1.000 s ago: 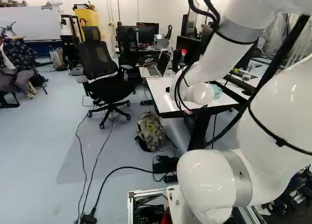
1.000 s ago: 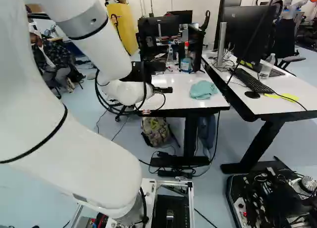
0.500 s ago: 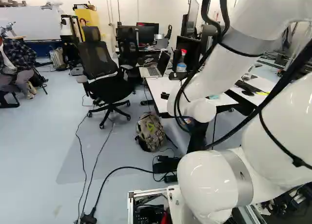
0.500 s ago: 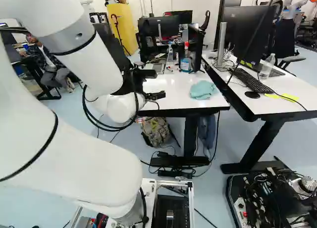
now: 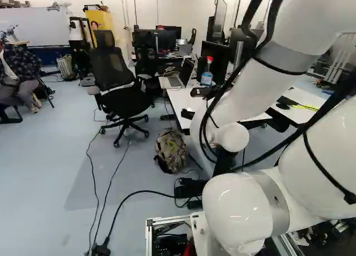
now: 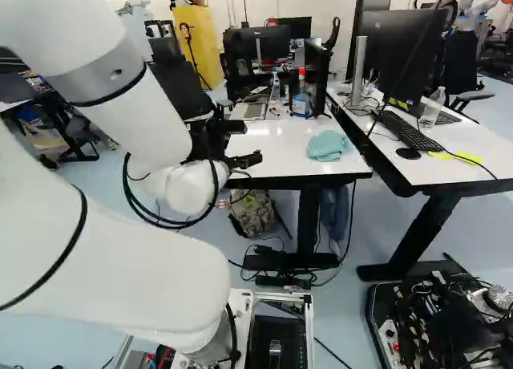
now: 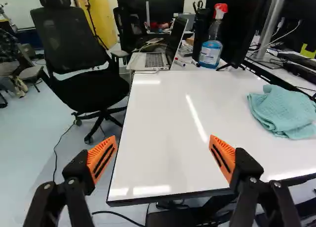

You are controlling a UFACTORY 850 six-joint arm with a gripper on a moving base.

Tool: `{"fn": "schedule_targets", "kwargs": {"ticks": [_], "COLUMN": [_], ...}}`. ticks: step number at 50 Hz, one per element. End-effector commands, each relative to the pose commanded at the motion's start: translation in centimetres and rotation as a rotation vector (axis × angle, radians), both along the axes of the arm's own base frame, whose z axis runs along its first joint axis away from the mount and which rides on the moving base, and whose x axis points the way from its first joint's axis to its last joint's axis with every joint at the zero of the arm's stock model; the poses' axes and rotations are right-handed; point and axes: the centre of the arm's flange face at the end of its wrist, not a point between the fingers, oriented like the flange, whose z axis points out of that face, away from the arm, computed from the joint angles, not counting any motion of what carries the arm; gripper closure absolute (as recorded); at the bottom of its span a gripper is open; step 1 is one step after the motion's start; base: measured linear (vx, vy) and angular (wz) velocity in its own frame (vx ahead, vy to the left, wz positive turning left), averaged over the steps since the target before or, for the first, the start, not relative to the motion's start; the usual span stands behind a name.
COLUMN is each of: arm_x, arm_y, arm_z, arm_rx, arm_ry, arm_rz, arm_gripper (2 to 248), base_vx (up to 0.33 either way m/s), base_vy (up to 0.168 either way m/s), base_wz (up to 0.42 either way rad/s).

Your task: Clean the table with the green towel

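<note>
Left base view: the arm hides most of the white tabletop (image 5: 177, 100); a spray bottle (image 5: 208, 72) with blue liquid stands toward its far edge, and the towel does not show here. Right base view: the green towel (image 6: 328, 144) lies bunched near the tabletop's right edge, about midway between the near and far edges, with the end effector (image 6: 240, 144) off the left edge, well apart from it. Wrist view: the end effector (image 7: 163, 155) is spread wide with nothing between its orange pads, hanging off the near-left corner and looking across the tabletop (image 7: 173, 138); the towel (image 7: 281, 111) sits ahead toward the right edge. Progress: surface looks bare and glossy, no visible spill, so this fits either before wiping or after the towel was set down. Containers: the spray bottle (image 7: 213, 37), partly filled.
</note>
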Motion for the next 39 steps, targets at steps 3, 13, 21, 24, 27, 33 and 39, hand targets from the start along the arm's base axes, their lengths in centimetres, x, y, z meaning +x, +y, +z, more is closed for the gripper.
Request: {"fn": "schedule_targets", "kwargs": {"ticks": [3, 13, 21, 24, 27, 33, 39], "arm_x": [-0.12, -0.27, -0.27, -0.27, -0.27, -0.27, -0.27], "arm_y": [0.05, 0.11, 0.11, 0.11, 0.11, 0.11, 0.11], "arm_z": [-0.05, -0.11, -0.11, -0.11, -0.11, -0.11, -0.11], "arm_rx": [0.000, 0.000, 0.000, 0.000, 0.000, 0.000, 0.000], "arm_ry": [-0.002, -0.004, -0.004, -0.004, -0.004, -0.004, -0.004], "arm_rz": [0.002, 0.005, 0.005, 0.005, 0.005, 0.005, 0.005], "arm_gripper": [3, 3, 3, 3, 3, 3, 3], "base_vx": [0.000, 0.000, 0.000, 0.000, 0.000, 0.000, 0.000], "base_vy": [0.000, 0.000, 0.000, 0.000, 0.000, 0.000, 0.000], "base_wz": [0.000, 0.000, 0.000, 0.000, 0.000, 0.000, 0.000]}}
